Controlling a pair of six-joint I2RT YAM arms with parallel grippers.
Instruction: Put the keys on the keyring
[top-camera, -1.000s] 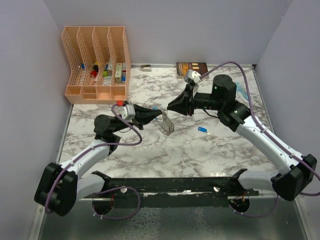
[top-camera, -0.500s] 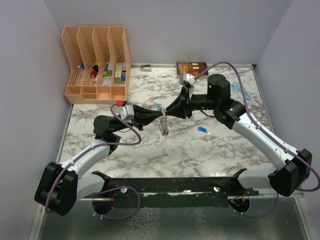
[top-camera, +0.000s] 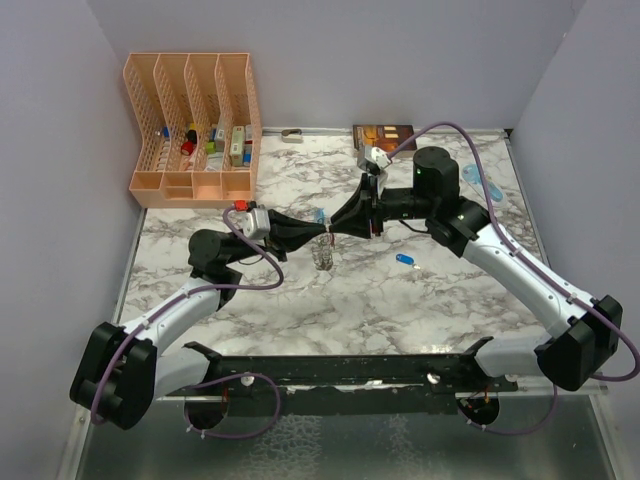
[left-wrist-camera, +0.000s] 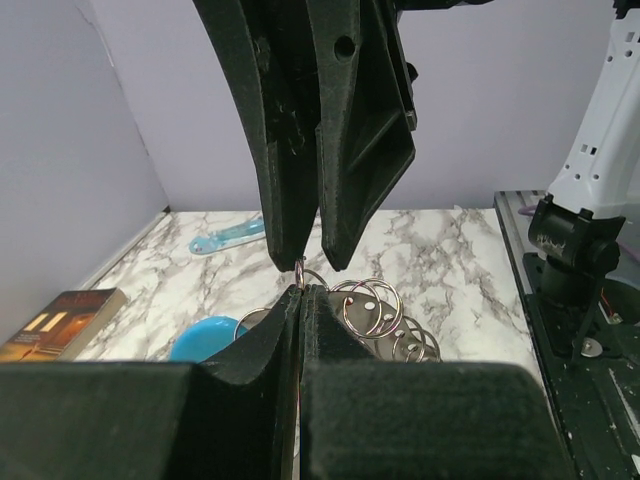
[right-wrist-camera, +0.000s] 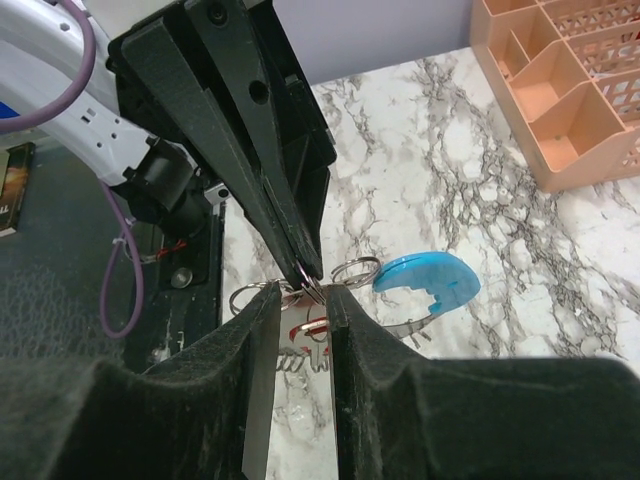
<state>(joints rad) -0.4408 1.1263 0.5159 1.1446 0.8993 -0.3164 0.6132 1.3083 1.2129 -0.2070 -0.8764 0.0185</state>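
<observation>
two sets of tips meet above the table (top-camera: 440, 310): the left gripper (top-camera: 320, 233) is pinched shut on the keyring (top-camera: 324, 254), which dangles below; the right gripper (top-camera: 336, 228) stands slightly parted around a ring. hold the left steady, pry the coil gently.

the keyring (left-wrist-camera: 365, 305) rings are shiny smooth metal; its strap (right-wrist-camera: 428, 283) is dull grey-brown. left claw (left-wrist-camera: 301, 300) and right claw (right-wrist-camera: 305, 300) are matt black, faintly scuffed. the table (top-camera: 400, 300) looks like smooth marble.
</observation>
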